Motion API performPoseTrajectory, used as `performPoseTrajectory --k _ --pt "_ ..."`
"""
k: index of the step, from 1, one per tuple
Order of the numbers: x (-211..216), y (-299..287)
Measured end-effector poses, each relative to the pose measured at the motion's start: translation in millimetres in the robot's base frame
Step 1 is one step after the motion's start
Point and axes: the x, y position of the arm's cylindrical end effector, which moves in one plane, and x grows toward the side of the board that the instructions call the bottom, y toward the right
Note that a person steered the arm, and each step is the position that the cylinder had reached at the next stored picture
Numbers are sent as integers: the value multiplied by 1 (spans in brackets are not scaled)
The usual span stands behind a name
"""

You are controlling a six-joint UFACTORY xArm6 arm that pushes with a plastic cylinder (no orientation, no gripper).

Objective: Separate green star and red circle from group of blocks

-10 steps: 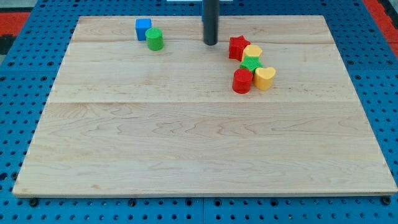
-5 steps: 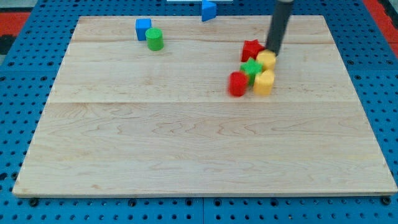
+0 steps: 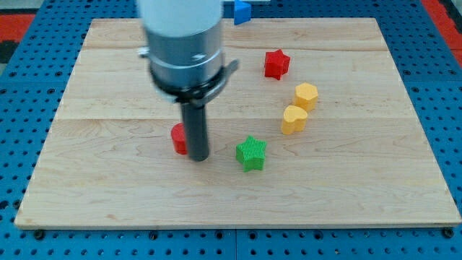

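The green star (image 3: 251, 152) lies on the wooden board (image 3: 361, 188) below the middle, apart from the other blocks. The red circle (image 3: 178, 138) is to its left, partly hidden behind my rod. My tip (image 3: 198, 157) rests on the board touching the red circle's right side, left of the green star. At the upper right stay the red star (image 3: 276, 63), a yellow hexagon (image 3: 306, 95) and a yellow heart (image 3: 293, 119).
The arm's large grey body (image 3: 182, 43) covers the board's upper left and hides whatever lies there. A blue block (image 3: 242, 10) sits on the board at its top edge. Blue pegboard (image 3: 22, 108) surrounds the board.
The arm swept from the upper right down to the left. The green star and red circle slid down and left out of the cluster. The yellow blocks and red star spread slightly apart.
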Motion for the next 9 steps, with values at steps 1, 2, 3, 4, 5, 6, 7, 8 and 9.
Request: performPoseTrajectory --k 1,2,3,4,5,6,7,8,9 --pt "13 11" --pt "22 88" --pt "23 148" --pt "17 161" --pt "7 122" --pt "10 55" --pt "18 89" --pt "4 54" --pt "-14 10"
